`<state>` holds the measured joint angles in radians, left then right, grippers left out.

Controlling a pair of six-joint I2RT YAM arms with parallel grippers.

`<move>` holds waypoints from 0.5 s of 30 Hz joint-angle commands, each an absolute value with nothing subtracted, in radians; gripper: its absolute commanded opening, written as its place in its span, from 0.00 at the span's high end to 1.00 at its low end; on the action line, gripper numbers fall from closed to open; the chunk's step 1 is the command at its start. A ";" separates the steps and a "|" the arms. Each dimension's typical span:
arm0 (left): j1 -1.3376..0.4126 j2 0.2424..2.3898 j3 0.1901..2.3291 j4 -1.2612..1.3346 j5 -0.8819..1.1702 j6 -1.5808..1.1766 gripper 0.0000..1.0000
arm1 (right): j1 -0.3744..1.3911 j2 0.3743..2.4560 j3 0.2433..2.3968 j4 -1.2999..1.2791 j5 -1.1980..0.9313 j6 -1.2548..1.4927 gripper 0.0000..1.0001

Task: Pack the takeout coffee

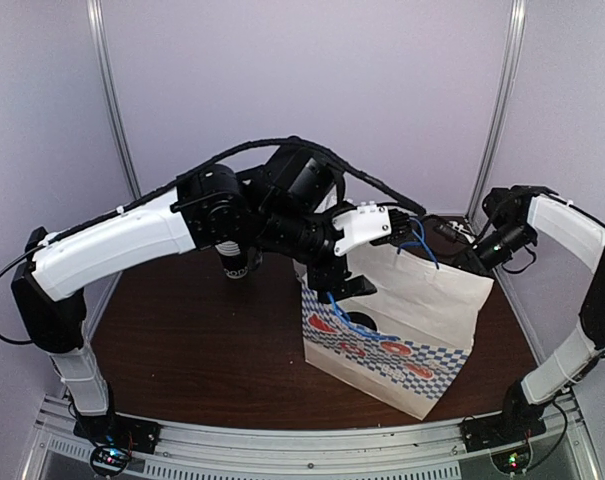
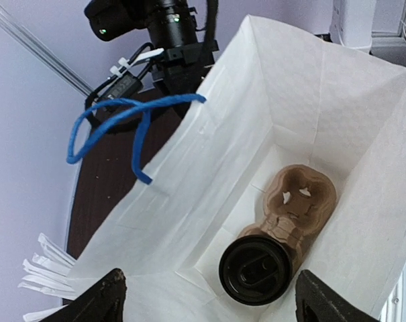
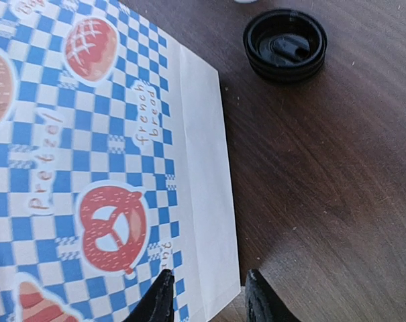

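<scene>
Our left wrist view sees inside the bag (image 2: 290, 100): one coffee (image 2: 255, 270) in one tray (image 2: 300, 198), below the wide-open, empty left gripper (image 2: 209, 285). We cannot tell if the half-open right gripper (image 3: 209, 298) holds anything.

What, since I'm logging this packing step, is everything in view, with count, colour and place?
paper bag: one, white with blue check print, standing on table
takeout coffee: one, black lid, at bag's bottom
cup carrier: one, brown, holding coffee inside bag
loose lids: small stack, black, on table beside bag
straws: several, white wrappers, outside bag
table: one, dark brown
left gripper: open, over bag's mouth
right gripper: at bag's edge, grip unclear
</scene>
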<state>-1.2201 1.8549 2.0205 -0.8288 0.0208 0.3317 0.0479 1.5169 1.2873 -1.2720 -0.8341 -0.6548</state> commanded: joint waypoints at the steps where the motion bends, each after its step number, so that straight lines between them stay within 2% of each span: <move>1: -1.225 1.767 1.946 -0.599 -0.084 0.288 0.12 | 0.049 1.446 1.360 -1.313 -0.879 -0.603 0.63; 9: -1.197 1.741 1.896 -0.546 -0.146 0.156 0.13 | 0.049 1.287 1.516 -1.288 -0.828 -0.454 0.55; 15: -1.192 1.717 1.841 -0.418 -0.398 0.053 0.14 | 0.068 1.253 1.570 -1.344 -1.014 -0.462 0.54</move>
